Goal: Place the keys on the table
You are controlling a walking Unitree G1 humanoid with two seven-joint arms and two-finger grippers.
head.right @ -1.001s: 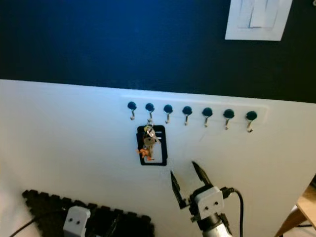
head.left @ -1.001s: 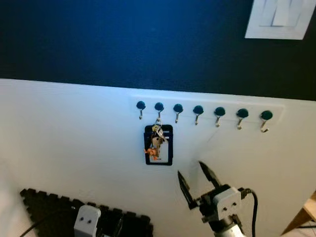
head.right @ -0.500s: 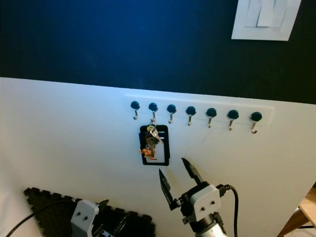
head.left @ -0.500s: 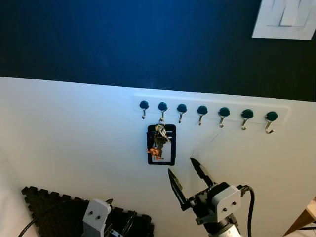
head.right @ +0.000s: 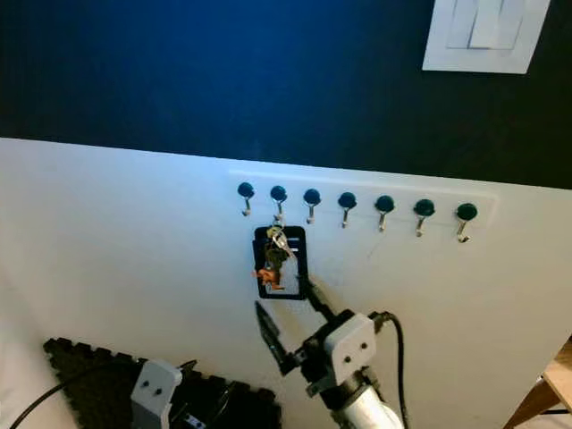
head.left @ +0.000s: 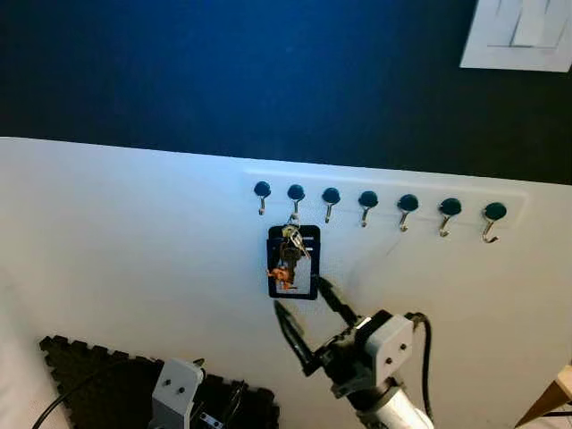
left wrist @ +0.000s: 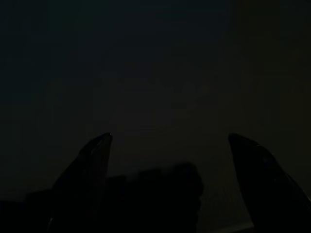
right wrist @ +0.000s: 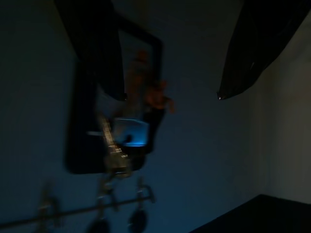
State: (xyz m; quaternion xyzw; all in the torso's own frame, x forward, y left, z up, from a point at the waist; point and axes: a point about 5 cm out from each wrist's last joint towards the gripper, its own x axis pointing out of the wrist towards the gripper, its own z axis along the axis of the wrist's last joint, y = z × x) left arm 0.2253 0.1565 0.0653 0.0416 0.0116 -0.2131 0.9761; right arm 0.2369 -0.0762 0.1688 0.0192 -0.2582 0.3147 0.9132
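Since half a second ago, the right gripper (head.left: 304,308) has swung up and toward the robot's left, closing in on the keys (head.left: 288,255); a second ago it stood lower and further right, well clear of them. Its two black fingers are spread wide apart and hold nothing: the upper fingertip (head.left: 325,288) reaches the lower right corner of the black card holder (head.left: 307,290), though whether it touches cannot be told, and the other fingertip (head.left: 281,312) sits just below the holder's bottom edge. In the right wrist view the same fingers (right wrist: 97,53) frame the bunch, one of them lying in front of the holder's black frame, the picture dim and blurred.

The keys hang from the second hook (head.left: 295,195) of a row of seven dark-knobbed hooks on the white wall panel (head.left: 116,232), with a small orange charm (head.left: 280,275) at the bottom of the bunch and the black holder behind it. They are not on any table.

The left gripper (left wrist: 170,160) hangs low in the shade, its fingers parted, its wrist housing (head.left: 177,384) showing above a black foam mat (head.left: 80,375) with toothed edges. A white switch plate (head.left: 523,36) sits on the dark blue wall (head.left: 223,71) at upper right.
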